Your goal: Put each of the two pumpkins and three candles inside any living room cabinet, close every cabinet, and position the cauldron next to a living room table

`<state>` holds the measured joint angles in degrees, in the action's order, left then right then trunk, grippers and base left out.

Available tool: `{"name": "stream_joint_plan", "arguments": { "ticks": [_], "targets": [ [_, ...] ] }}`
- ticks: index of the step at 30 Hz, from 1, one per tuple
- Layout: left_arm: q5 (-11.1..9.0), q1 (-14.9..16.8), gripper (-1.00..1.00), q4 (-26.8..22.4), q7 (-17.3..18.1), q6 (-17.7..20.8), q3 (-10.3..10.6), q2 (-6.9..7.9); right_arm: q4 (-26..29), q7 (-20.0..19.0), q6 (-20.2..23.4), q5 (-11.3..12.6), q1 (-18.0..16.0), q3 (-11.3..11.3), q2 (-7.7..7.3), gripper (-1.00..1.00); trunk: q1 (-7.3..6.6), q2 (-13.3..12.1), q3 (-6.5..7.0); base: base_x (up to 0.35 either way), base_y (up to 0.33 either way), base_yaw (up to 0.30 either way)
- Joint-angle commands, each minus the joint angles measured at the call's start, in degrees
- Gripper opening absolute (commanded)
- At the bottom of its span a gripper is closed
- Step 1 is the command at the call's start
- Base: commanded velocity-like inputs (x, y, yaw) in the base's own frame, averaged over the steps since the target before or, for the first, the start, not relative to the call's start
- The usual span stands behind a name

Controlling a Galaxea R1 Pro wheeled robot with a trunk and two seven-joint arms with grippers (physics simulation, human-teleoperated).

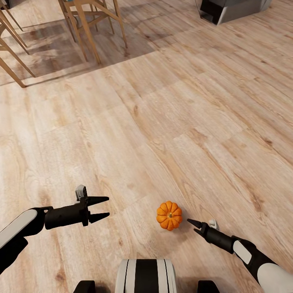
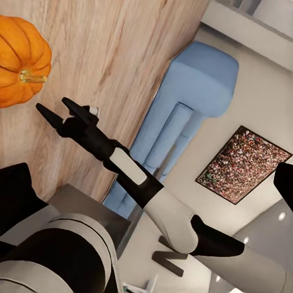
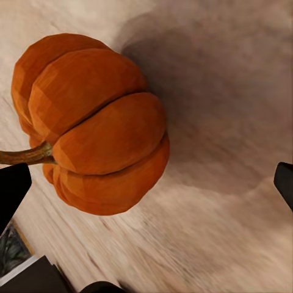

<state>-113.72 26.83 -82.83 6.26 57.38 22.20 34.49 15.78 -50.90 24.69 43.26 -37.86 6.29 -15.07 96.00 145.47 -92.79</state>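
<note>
Count: one pumpkin (image 1: pixel 169 215) on view, two grippers, no container of any kind among the things seen here.

The pumpkin sits upright on the pale wood plank floor (image 1: pixel 171 122), stem up, at about 6 o'clock in the head view, a little right of centre and just ahead of the robot's base (image 1: pixel 145 276). Bright orange, ribbed, short brownish stem. Nothing touches it.

Right gripper (image 1: pixel 194 226): at about 5 o'clock, low, pointing toward the pumpkin from its right side. The fingertip nearest the pumpkin stands just beside it, a narrow gap between. In the right wrist view the pumpkin (image 3: pixel 91 122) is close up, with the two dark fingertips (image 3: pixel 12 189) at opposite edges of the picture, so the fingers are spread wide with nothing between them. The left wrist view confirms it: the right gripper (image 2: pixel 56 110) has two prongs apart, near the pumpkin (image 2: pixel 21 58) but off it.

Left gripper (image 1: pixel 105 208): at about 7 o'clock, held level over the floor, well apart from the pumpkin. Its two pointed fingers are separated, nothing held.

Surroundings: wooden chair legs (image 1: pixel 87 32) at 11 o'clock; a dark and grey object (image 1: pixel 228 10) at 1 o'clock, cut by the picture edge, kind not identifiable. The left wrist view also takes in a light blue sofa (image 2: pixel 189 116) and a speckled framed picture (image 2: pixel 244 163) on a pale wall.
</note>
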Motion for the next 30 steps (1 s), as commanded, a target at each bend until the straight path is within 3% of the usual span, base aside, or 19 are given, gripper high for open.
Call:
{"name": "stream_joint_plan", "arguments": {
  "ticks": [1,30],
  "targets": [
    [0.43,0.05,1.0,0.03,0.6,0.01,0.12,0.05,0.02,-0.04,0.35,0.6,-0.02,0.4,-0.05,1.0,-0.01,0.01,-0.03,0.0,0.0,0.0],
    [0.43,0.03,1.0,0.11,0.6,0.01,0.12,0.05,0.0,0.53,0.42,0.6,-0.02,0.39,0.04,1.0,-0.01,0.01,-0.03,0.05,0.032,0.0]
  ]
}}
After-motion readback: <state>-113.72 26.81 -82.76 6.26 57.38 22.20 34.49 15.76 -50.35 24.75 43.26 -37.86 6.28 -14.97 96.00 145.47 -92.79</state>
